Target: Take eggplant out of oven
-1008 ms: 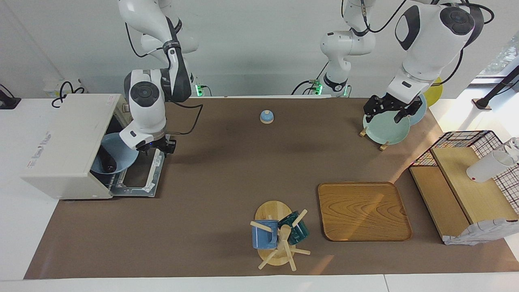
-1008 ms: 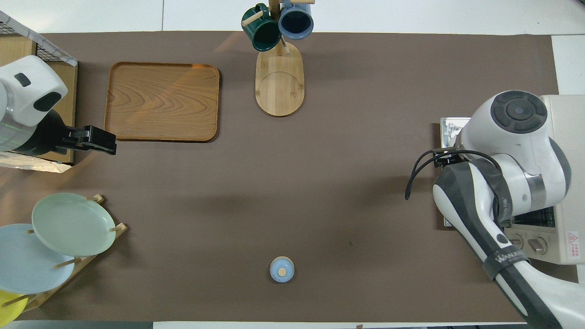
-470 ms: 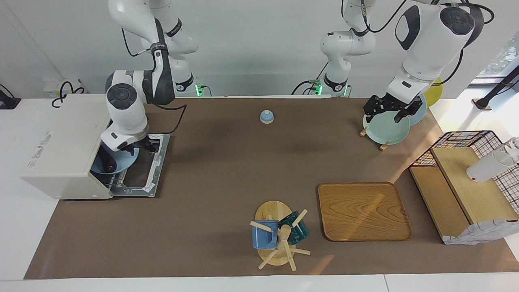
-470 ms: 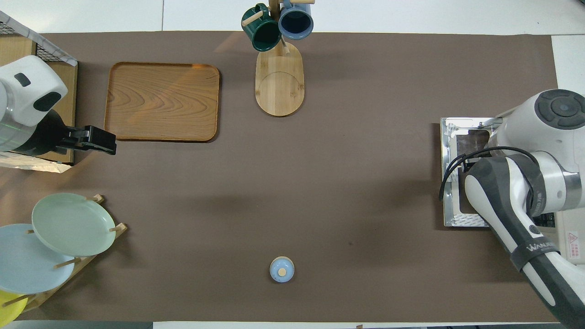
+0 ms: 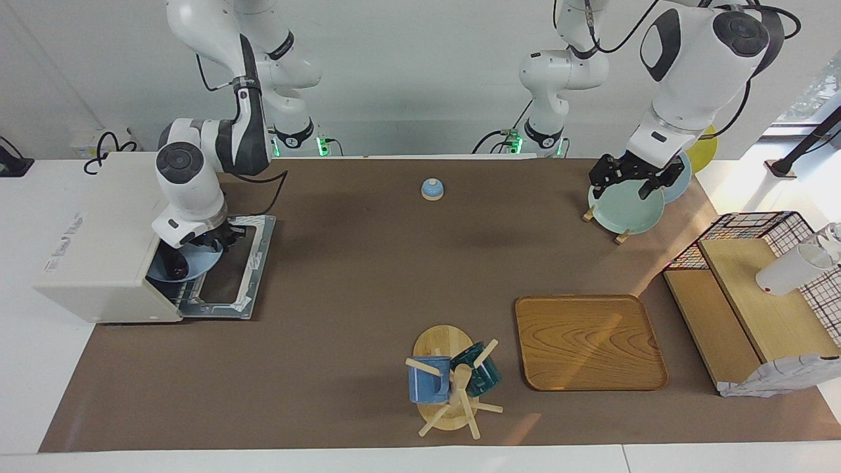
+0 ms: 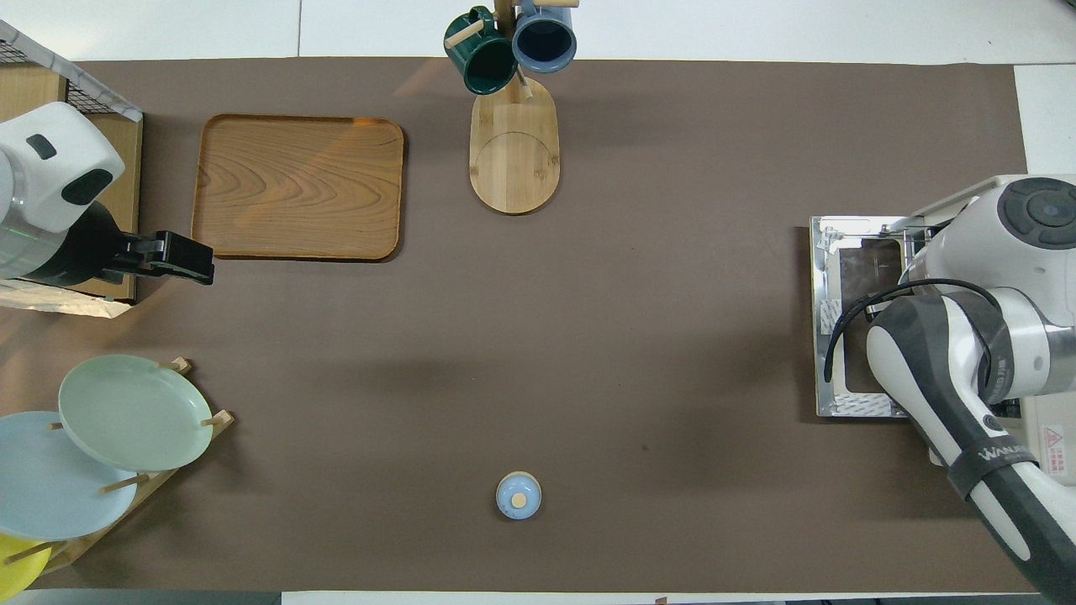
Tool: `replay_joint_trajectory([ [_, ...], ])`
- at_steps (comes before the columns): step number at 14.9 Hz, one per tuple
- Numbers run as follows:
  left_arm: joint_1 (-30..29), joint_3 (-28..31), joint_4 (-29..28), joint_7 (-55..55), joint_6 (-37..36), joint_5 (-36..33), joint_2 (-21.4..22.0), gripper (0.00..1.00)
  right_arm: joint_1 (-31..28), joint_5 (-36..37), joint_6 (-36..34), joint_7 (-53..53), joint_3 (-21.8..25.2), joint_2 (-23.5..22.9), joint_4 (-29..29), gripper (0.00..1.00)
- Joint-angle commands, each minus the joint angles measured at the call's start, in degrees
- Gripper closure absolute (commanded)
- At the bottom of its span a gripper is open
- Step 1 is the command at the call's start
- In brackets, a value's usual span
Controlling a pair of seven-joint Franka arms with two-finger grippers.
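Observation:
The white oven (image 5: 98, 223) stands at the right arm's end of the table, its glass door (image 5: 240, 276) dropped open flat. A light blue plate (image 5: 197, 263) lies in the oven's mouth with the dark eggplant (image 5: 175, 266) on it. My right gripper (image 5: 213, 243) is low over the plate's rim at the oven opening; I cannot tell if it touches. In the overhead view the right arm hides the plate and eggplant, and the open door (image 6: 841, 336) shows. My left gripper (image 5: 625, 187) waits raised over the plate rack, and also shows in the overhead view (image 6: 206, 267).
A rack of plates (image 5: 624, 209) stands at the left arm's end. A small blue bell (image 5: 431, 189) sits near the robots. A wooden tray (image 5: 588, 341) and a mug tree (image 5: 450, 381) lie farther out. A wooden shelf with a wire basket (image 5: 755, 289) is beside the tray.
My right hand has swung from over the open door's outer part in toward the oven's mouth, over the plate. The left arm has not moved.

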State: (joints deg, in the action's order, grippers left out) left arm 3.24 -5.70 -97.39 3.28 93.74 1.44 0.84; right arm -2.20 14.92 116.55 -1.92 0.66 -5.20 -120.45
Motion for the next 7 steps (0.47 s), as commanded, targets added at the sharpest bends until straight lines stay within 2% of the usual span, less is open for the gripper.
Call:
replay_joint_trajectory([
  [1,-0.6,-0.2,-0.7,-0.3,0.4,0.2,1.0,0.00,3.8,0.8,-4.0,-0.5,-0.6,0.5,2.8,1.00],
  [4,-0.6,-0.2,-0.7,-0.3,0.4,0.2,0.9,0.00,12.7,0.3,-7.1,6.5,-0.7,-0.7,7.2,1.00],
  [7,-0.6,-0.2,-0.7,-0.2,0.4,0.2,0.9,0.00,21.0,-0.3,-6.3,17.3,-0.7,-1.2,7.5,1.00],
])
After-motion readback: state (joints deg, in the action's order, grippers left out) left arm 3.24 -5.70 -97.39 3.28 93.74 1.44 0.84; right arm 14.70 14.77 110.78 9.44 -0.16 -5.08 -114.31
